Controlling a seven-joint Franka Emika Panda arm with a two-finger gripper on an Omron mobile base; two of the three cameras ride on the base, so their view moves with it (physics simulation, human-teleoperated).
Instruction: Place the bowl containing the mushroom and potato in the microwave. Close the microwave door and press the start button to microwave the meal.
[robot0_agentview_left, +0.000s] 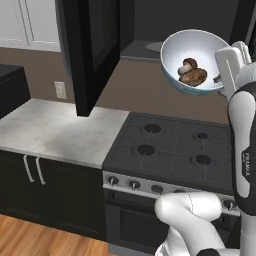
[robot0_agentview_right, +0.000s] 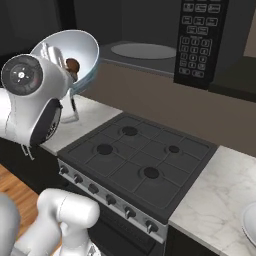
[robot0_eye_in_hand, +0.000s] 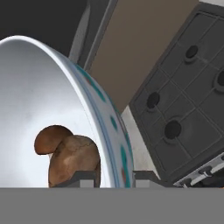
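- The gripper (robot0_eye_in_hand: 114, 175) is clenched on the rim of the bowl (robot0_agentview_left: 192, 57); in the hand view one finger tip sits inside the wall and one outside it
- The bowl hangs in the air above the back of the stove (robot0_agentview_left: 170, 150), tipped so its whitish inside faces the left base camera; it is just in front of the open microwave (robot0_agentview_left: 150, 30) and touches nothing but the gripper
- The mushroom (robot0_agentview_left: 188, 64) and the potato (robot0_agentview_left: 194, 77) lie together in the low part of the bowl, touching; the mushroom sits above the potato
- The microwave door (robot0_agentview_left: 90, 50) stands swung open, left of the stove and over the counter (robot0_agentview_left: 50, 130)
- The grey turntable (robot0_agentview_right: 142, 50) lies inside the cavity behind the bowl; the keypad panel (robot0_agentview_right: 200, 40) is right of it
- A white bowl (robot0_agentview_right: 250, 222) sits on the counter right of the stove, partly cut off by the frame
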